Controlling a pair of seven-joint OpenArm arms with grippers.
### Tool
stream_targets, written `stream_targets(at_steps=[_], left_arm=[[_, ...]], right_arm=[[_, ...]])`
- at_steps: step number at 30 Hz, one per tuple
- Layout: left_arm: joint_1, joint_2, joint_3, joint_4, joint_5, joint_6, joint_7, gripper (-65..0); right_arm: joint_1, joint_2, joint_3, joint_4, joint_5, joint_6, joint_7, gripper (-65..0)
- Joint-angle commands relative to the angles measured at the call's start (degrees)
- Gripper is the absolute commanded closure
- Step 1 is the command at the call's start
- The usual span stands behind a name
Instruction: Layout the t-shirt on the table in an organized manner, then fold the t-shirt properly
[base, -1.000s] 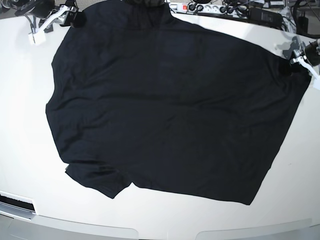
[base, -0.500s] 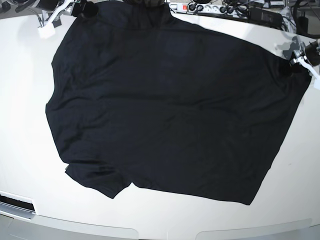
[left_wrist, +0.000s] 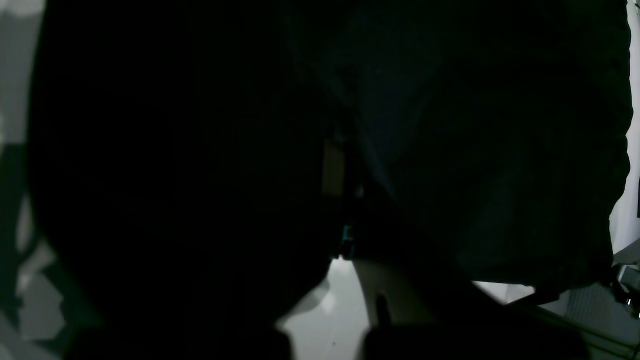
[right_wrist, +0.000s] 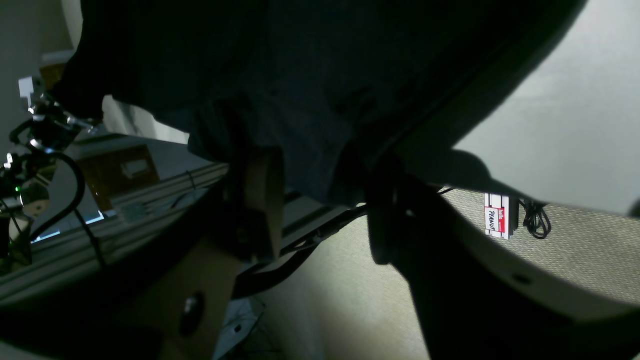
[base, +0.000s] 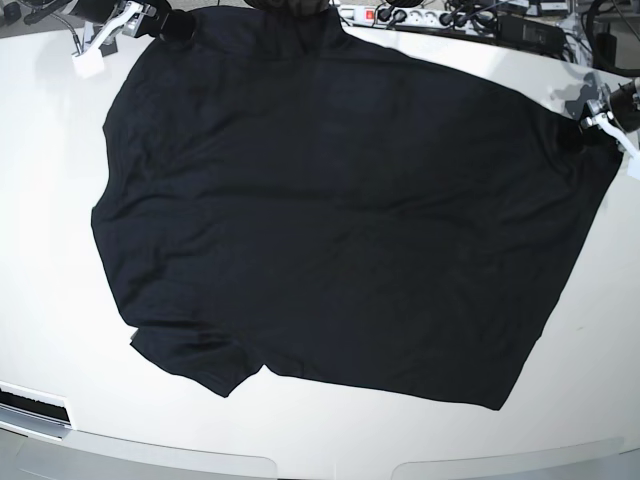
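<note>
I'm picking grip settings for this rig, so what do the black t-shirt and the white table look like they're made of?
The plain black short-sleeved t-shirt looks like soft matte knit fabric, probably cotton or a blend: it lies limp with shallow wrinkles and no shine. The large white table seems a hard, smooth, slightly glossy top, perhaps laminate or painted board; its rounded edge shows soft highlights.

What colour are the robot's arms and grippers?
In the base view, both arms are mostly black with white and silvery parts near the ends. The right gripper is a dark, rounded piece on a black arm, with a small white block beside it. The left gripper is also black, on a black arm with shiny metal bits. The wrist views are too dark for more detail.
</note>
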Motion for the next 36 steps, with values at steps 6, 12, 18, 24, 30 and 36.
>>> stream_targets(at_steps=[6,12,18,24,30,36], left_arm=[[-0.2,-1.4,-0.4,0.6,-1.8,-0.5,-0.6,0.0],[-0.2,-1.4,-0.4,0.6,-1.8,-0.5,0.1,0.0],[-0.2,-1.6,-0.4,0.6,-4.3,-0.5,2.1,0.0],[-0.2,-2.3,-0.4,4.5,-11.6,-0.5,17.4,0.0],[3.1,-4.3,-0.4,11.8,-11.6,-0.5,19.8,0.0],[8.1,-5.9,-0.4,19.0,-11.6,-0.5,26.2,0.0]], right_arm=[[-0.2,0.5,-5.5,0.6,-0.3,0.1,0.2,-22.6],[0.8,0.5,-7.6,0.6,-2.0,0.1,0.5,0.0],[0.3,0.9,-7.5,5.0,-2.3,0.1,-1.1,0.0],[-1.3,3.9,-7.3,12.7,-3.3,0.1,-3.2,0.0],[-1.8,6.0,-3.3,19.5,-11.3,0.1,-1.5,0.0],[-1.8,8.0,3.4,22.6,-11.1,0.1,-1.7,0.0]])
